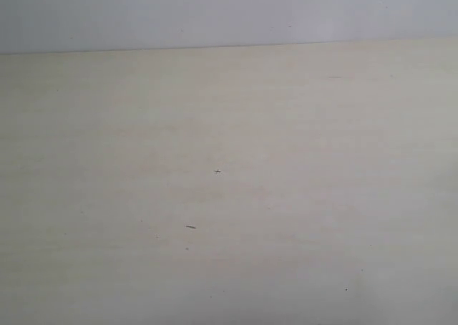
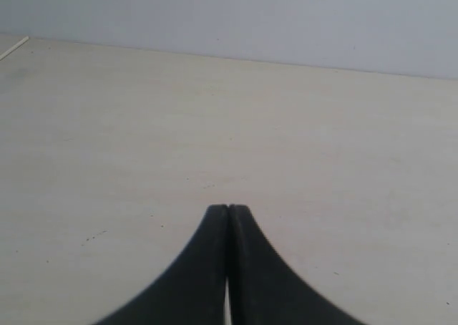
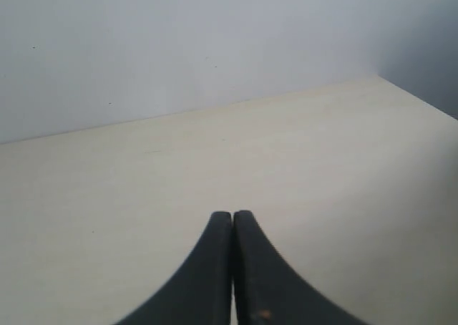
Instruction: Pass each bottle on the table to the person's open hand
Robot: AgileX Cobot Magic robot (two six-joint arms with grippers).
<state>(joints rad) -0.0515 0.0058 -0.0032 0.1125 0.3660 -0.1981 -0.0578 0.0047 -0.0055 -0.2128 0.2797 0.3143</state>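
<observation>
Left end effector (image 2: 228, 210): matte black, curved taper. Right end effector (image 3: 232, 216): same, orange speck.

**Soft, Even Light and Low Contrast**

In the exterior view the table (image 1: 229, 196) is lit diffusely and evenly. Its pale surface is rendered washed-out, and the lower corners are slightly darkened. The wall (image 1: 229, 13) is given a flat grey-blue cast. In the wrist views the black left gripper (image 2: 228, 209) and right gripper (image 3: 232, 214) are shown soft-edged and out of focus. In the right wrist view the wall is shaded darker beyond the table's corner.
</observation>
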